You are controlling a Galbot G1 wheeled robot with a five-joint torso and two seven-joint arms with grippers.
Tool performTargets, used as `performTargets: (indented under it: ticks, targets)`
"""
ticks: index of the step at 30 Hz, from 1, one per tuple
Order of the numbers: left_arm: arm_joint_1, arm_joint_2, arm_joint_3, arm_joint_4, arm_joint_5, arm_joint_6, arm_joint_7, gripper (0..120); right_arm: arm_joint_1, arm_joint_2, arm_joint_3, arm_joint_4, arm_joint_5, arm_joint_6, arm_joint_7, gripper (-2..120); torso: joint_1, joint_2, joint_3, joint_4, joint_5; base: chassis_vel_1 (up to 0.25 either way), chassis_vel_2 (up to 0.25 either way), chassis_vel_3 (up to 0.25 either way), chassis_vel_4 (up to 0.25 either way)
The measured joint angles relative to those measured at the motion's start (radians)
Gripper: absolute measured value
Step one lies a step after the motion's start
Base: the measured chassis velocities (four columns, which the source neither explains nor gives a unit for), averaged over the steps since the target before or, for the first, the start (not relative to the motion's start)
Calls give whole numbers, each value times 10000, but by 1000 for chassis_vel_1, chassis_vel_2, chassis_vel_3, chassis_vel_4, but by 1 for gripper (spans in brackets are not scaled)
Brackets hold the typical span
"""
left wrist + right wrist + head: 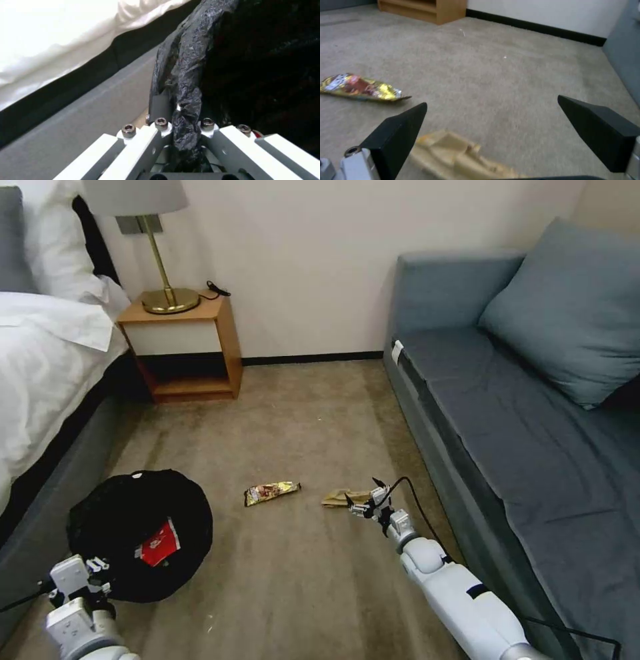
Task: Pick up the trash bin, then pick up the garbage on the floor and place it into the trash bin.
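Observation:
The trash bin (127, 513), lined with a crinkly black bag, is at the lower left beside the bed, and a red-and-white wrapper (159, 543) lies inside it. My left gripper (93, 570) is shut on the bin's near rim; the left wrist view shows the bagged rim (190, 75) pinched in that gripper (180, 110). On the carpet lie a brown-yellow snack wrapper (271, 491) and a crumpled tan paper (339, 497). My right gripper (363, 505) hovers open just over the paper. In the right wrist view the paper (453, 152) sits below the spread right gripper (493, 107), with the snack wrapper (360, 87) farther off.
A bed (47, 353) with white sheets runs along the left, close against the bin. A wooden nightstand (183, 347) with a brass lamp (167, 300) stands at the back wall. A grey-blue sofa (533, 433) lines the right side, close to my right arm. Open carpet (300, 420) lies between them.

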Motion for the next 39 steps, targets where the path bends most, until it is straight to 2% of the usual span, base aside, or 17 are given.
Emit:
performTargets:
  ticks: [30, 33, 35, 39]
  targets:
    - [71, -7, -52, 70, 22, -212, 33, 3, 35, 251, -48, -141, -310, 430, -392, 100, 0, 0, 0, 0, 0, -107, 110, 106, -106]
    - [69, -21, -64, 112, 31, -240, 33, 3, 108, 300, -100, -288, 6, 842, -923, 100, -1, 0, 0, 0, 0, -103, 125, 102, -97]
    - [52, -28, -73, 156, 34, -249, 33, 3, 165, 331, -163, -368, 370, 1217, -1652, 100, -1, 0, 1, 1, 1, -94, 103, 97, -82]
    - [-11, -30, -79, 218, 35, -250, 33, 3, 263, 335, -359, -379, 629, 1336, -2340, 100, 0, 0, 1, -1, 0, -60, 36, 50, -52]
